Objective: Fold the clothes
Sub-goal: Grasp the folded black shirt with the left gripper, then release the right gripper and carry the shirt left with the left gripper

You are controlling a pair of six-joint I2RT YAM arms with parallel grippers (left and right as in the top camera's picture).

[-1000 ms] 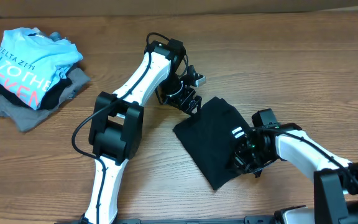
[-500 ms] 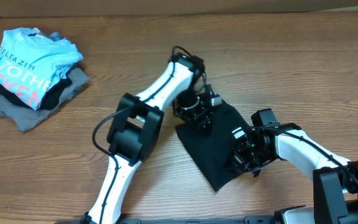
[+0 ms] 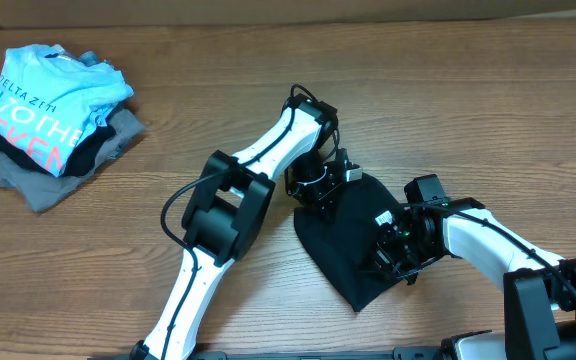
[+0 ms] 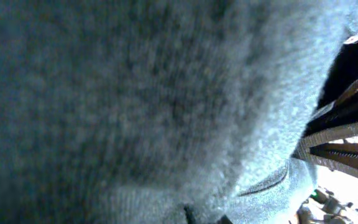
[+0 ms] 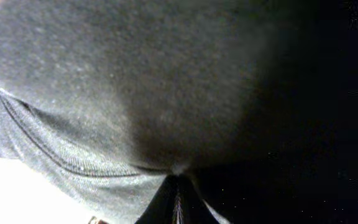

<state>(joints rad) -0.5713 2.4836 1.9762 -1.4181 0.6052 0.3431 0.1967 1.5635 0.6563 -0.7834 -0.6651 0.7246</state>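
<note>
While you work on the black garment (image 3: 353,255), which lies on the desk (image 3: 488,100) right of centre, judge the task as well along. This piece is already a compact slanted shape, so a fold or two look done, but it is not yet a finished packet.

Your left hand (image 3: 326,188) sits at its upper left edge, where the cloth humps up. The left wrist view is filled with dark fabric pressed against the lens, and that hand is clamped on it.

Your right hand (image 3: 396,252) rests on the right side of the garment. In the right wrist view the cloth puckers to a point at the fingers, which reads as pinched tight on the fabric.

What is left is a small part of the job. The pile (image 3: 48,110) at the far left, well apart from both arms, is folded but rumpled, with a blue shirt (image 3: 53,85) on top of black and grey pieces.

No basket, bin or box shows anywhere, and everything lies straight on the desk.
</note>
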